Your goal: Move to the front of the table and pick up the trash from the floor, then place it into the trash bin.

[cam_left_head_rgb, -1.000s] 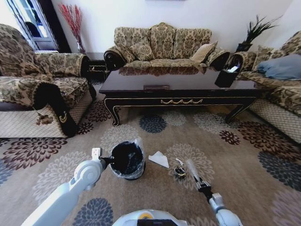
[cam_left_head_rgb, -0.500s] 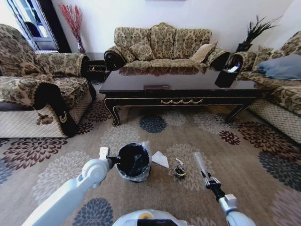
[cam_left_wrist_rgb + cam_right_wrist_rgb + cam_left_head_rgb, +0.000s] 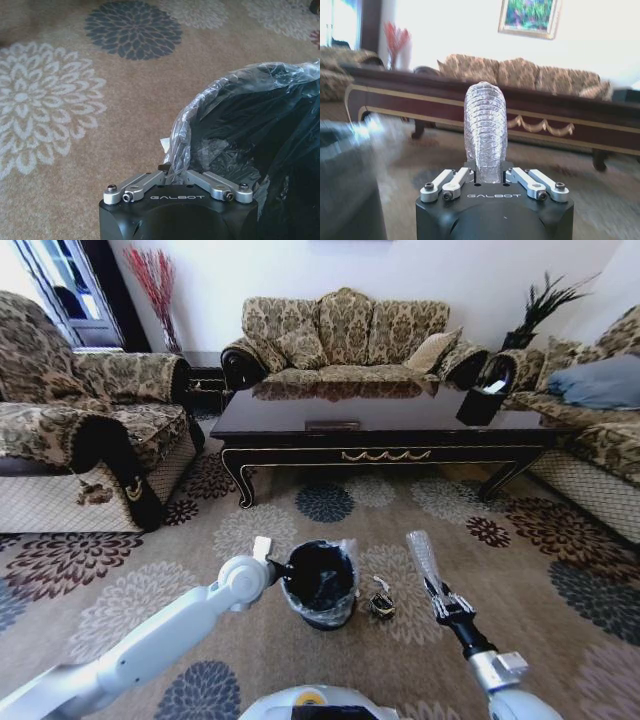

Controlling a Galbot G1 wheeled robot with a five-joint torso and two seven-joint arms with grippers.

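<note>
My left gripper is shut on the rim of the trash bin, a small black bucket with a clear liner, in front of the table. The left wrist view shows that gripper pinching the lined rim of the bin. My right gripper is shut on the clear plastic bottle, just right of the bin. In the right wrist view the bottle stands straight out of the gripper. A small dark wrapper lies on the carpet between bin and bottle. The white paper piece is hidden.
Patterned sofas stand at the left, behind the table and at the right. A black box-shaped holder sits on the table's right end. Flowered carpet lies open to both sides of the arms.
My left arm has carried the bin to the right, over where the white paper lay and close to the wrapper. My right gripper has lifted the bottle higher, holding it a little farther right.
</note>
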